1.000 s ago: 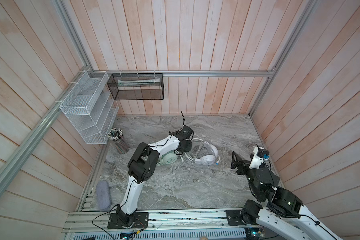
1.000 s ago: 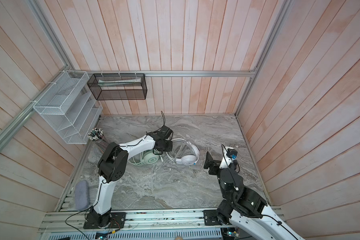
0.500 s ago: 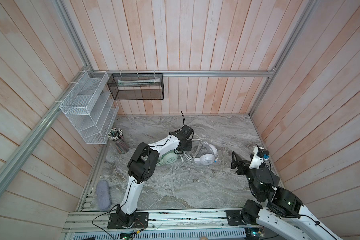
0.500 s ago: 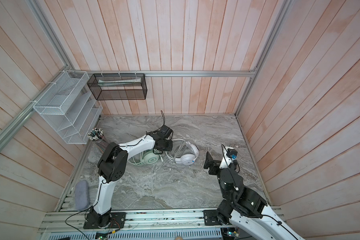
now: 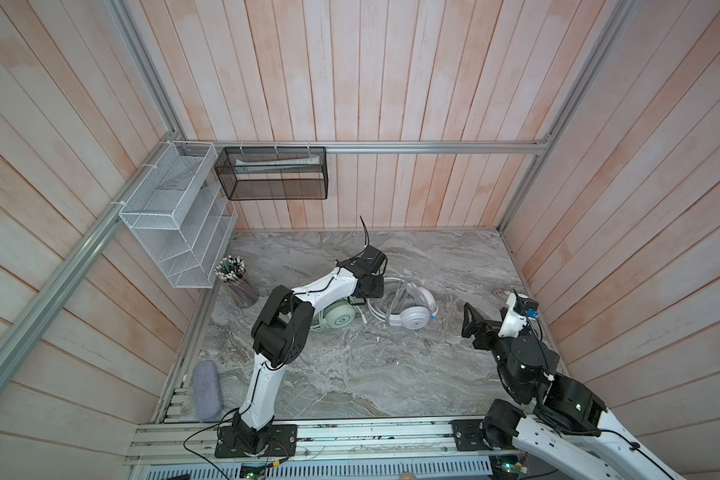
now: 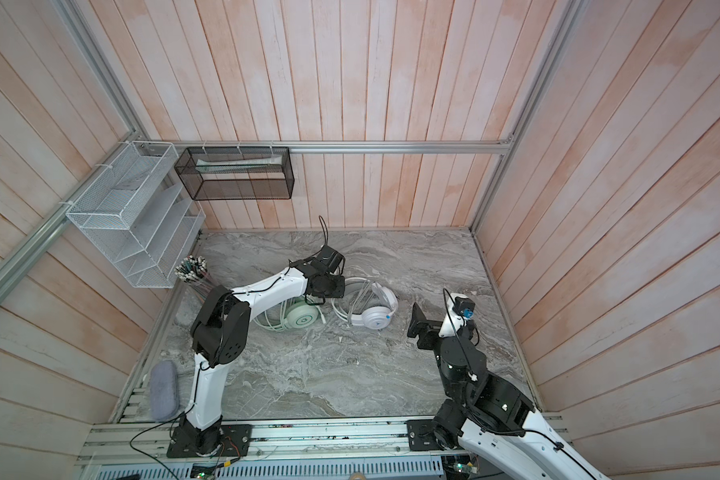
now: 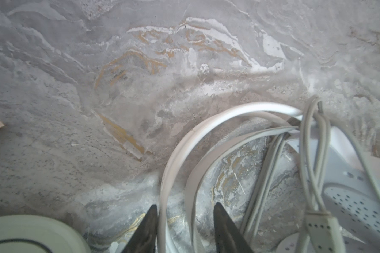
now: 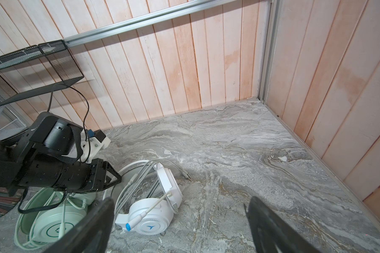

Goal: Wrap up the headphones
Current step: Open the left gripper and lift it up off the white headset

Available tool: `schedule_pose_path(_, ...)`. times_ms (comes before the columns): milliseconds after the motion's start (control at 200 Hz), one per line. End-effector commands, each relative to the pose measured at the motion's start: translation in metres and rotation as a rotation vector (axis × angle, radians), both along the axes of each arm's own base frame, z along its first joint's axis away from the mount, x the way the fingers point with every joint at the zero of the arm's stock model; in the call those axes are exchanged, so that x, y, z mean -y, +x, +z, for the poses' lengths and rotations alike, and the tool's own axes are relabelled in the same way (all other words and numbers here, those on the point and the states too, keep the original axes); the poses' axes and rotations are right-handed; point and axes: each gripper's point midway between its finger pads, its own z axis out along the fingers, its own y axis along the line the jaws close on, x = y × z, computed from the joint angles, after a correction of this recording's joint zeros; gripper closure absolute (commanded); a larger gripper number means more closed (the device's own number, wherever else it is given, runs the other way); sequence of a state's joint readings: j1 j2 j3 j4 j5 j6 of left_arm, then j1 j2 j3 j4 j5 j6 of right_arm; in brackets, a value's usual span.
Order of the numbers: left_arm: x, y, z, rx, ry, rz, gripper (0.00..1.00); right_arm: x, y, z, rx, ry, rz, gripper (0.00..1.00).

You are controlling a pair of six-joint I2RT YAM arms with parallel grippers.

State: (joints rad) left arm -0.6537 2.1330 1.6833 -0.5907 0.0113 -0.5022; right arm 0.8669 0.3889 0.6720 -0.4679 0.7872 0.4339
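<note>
Near the middle of the tabletop (image 5: 391,374), beside the mint headphones (image 5: 337,318), the left gripper (image 7: 185,219) has its jaws apart around the band of the white headphones (image 5: 412,318), the right gripper (image 8: 181,203) hangs open, and wrapping looks unfinished, so the loose cord (image 8: 180,169) probably needs grabbing next.

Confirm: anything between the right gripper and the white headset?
Nothing visible. The right gripper, jaws open, faces the white headset across bare marble table; the left gripper straddles its headband on the far side, out of that path.
</note>
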Motion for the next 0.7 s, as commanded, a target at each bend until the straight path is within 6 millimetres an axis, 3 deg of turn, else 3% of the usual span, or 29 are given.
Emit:
schedule_pose_path(0, 0.002, 0.009, 0.036, 0.065, -0.042, 0.012, 0.57, 0.002, 0.0, 0.0, 0.006, 0.0, -0.008, 0.04)
schedule_pose_path(400, 0.009, 0.016, 0.066, 0.109, -0.078, 0.015, 0.46, 0.002, 0.0, 0.0, 0.005, 0.0, -0.007, 0.04)
schedule_pose_path(690, 0.018, 0.031, 0.132, 0.256, -0.18, 0.021, 0.28, 0.002, 0.001, -0.001, 0.004, -0.001, -0.012, 0.03)
